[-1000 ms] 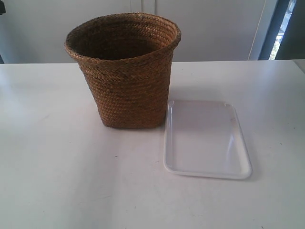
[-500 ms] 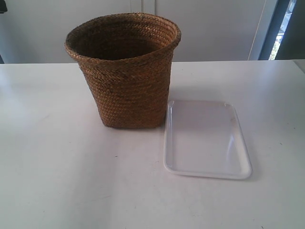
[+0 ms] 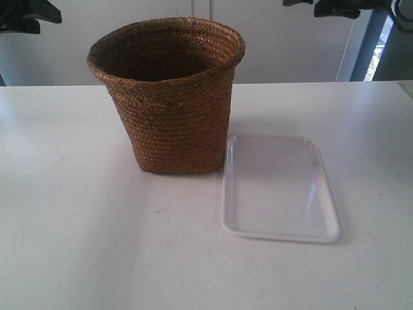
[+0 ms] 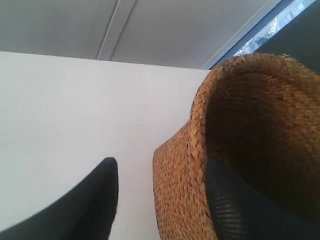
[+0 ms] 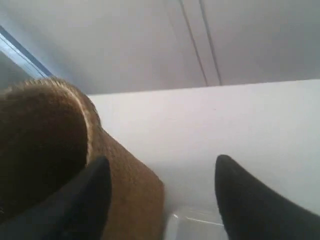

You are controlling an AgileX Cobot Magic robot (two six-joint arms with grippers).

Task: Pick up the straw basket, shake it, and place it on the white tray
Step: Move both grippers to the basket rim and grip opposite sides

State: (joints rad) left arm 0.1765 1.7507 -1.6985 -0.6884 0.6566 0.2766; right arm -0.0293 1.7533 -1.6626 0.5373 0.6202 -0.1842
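Observation:
The straw basket (image 3: 169, 97) stands upright on the white table, brown and braided, with a dark inside. The white tray (image 3: 279, 188) lies flat beside it, its left edge close to the basket's base. In the left wrist view my left gripper (image 4: 162, 172) is open, and the basket's rim (image 4: 197, 130) shows between its two black fingers without touching them. My right gripper (image 5: 160, 167) is open too, with the basket (image 5: 125, 190) by one finger and a corner of the tray (image 5: 200, 225) between the fingers. Neither holds anything.
Dark parts of the left arm (image 3: 26, 16) and the right arm (image 3: 342, 8) show at the exterior view's top corners, high above the table (image 3: 71, 219). A pale wall and a window strip (image 3: 381, 32) stand behind the table's far edge.
Dark parts of both arms have come into the exterior view's top corners. The basket and the tray have not moved.

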